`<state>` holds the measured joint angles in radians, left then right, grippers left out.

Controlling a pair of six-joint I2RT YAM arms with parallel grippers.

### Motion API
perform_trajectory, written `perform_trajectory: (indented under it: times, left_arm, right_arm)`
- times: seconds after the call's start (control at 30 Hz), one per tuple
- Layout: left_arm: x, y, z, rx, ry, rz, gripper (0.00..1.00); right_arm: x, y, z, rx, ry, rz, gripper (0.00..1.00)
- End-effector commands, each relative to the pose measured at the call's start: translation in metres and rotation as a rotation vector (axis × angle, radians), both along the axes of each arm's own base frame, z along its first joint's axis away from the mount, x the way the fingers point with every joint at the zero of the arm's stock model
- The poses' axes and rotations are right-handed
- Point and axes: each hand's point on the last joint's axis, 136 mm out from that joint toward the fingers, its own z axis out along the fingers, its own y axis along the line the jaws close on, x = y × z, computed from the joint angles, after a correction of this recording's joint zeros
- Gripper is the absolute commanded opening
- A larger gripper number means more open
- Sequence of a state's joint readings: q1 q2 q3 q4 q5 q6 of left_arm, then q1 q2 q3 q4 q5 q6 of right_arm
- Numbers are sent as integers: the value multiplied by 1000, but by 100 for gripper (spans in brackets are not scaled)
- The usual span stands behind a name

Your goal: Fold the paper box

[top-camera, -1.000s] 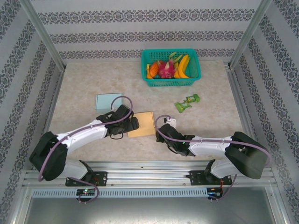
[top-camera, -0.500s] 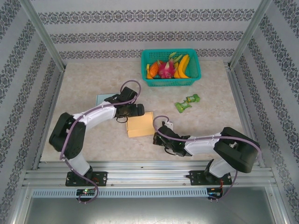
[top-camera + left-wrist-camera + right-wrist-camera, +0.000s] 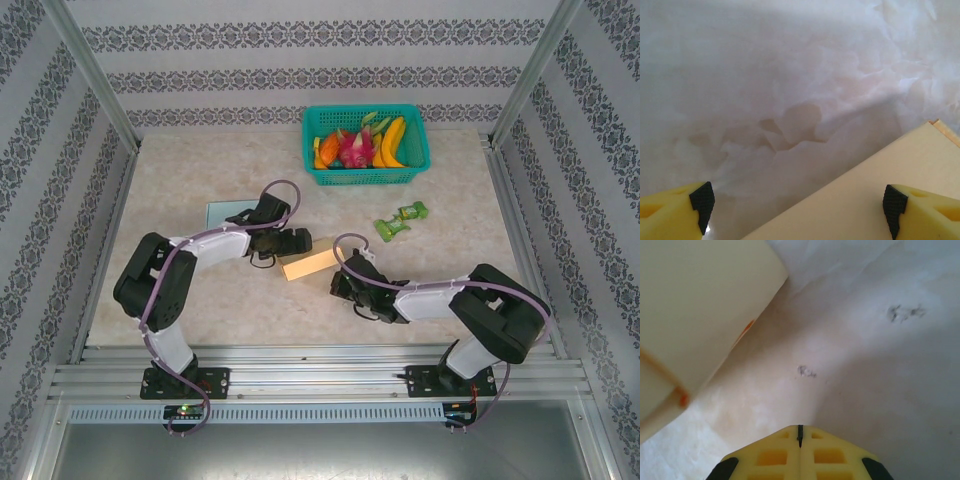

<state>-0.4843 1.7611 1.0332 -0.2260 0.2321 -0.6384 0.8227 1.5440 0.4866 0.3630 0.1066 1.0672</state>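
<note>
Toward the left of the top view, the left fingers (image 3: 292, 243) sit at the upper-left long edge of the paper box (image 3: 308, 264). The box lies mid-bench (image 3: 170, 180) as a narrow tan strip, its long axis running from lower left to upper right of the frame. In the left wrist view those fingers (image 3: 701, 200) are spread wide, one at each lower corner. A tan panel of the box (image 3: 865, 195) rises from the bottom edge toward the right between them. They grip nothing, and I cannot tell whether either pad touches the card. Further right in the top view, the right fingers (image 3: 341, 281) are below and just right of the box's right end, near it but apart. In the right wrist view they (image 3: 800, 447) are pressed together at bottom centre, empty, with the box (image 3: 700, 305) in the upper left of the frame. The left arm is the nearer, its open fingers already straddling the panel. The next fold probably turns on a push across the long axis toward lower right, with the right arm placed to brace that end.
</note>
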Motion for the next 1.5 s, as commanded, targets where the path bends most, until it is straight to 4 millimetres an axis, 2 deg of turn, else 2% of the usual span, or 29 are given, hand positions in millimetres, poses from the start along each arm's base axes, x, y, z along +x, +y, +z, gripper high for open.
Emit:
perform_trajectory:
  times: [0.0, 0.13, 0.27, 0.4, 0.5, 0.6, 0.73, 0.87, 1.03, 1.2, 1.47]
  left_arm:
    - [-17, 6, -4, -7, 49, 58, 89]
    - [-29, 13, 13, 8, 47, 144, 90]
    - [-43, 16, 33, 19, 25, 210, 90]
    - [-54, 9, 49, -25, -8, 222, 90]
    - [-52, 16, 66, 20, -53, 213, 91]
    - [-38, 16, 81, 74, -97, 134, 92]
    - [-13, 10, 67, 120, -68, 32, 92]
    - [7, -4, 47, 69, -64, -24, 92]
    - [25, -11, 34, 65, -78, -65, 92]
    - [24, -28, 24, -18, -72, -105, 92]
    - [8, -37, -2, -56, -22, -121, 91]
  right_arm:
    - [4, -2, 2, -1, -4, 10, 0]
    - [7, -17, 6, -27, -10, -18, 0]
    - [8, -41, 14, -36, -26, -63, 0]
    - [0, -63, 29, -67, -63, -84, 0]
    - [-8, -71, 40, -86, -76, -66, 0]
    - [-12, -68, 50, -64, -85, -43, 0]
    - [-8, -53, 52, -38, -66, 12, 0]
    - [2, -32, 41, 12, 3, 64, 0]
    - [11, -17, 27, 62, 42, 74, 0]
    - [15, -7, 15, 75, 72, 87, 0]
    - [22, 1, 5, 74, 90, 90, 0]
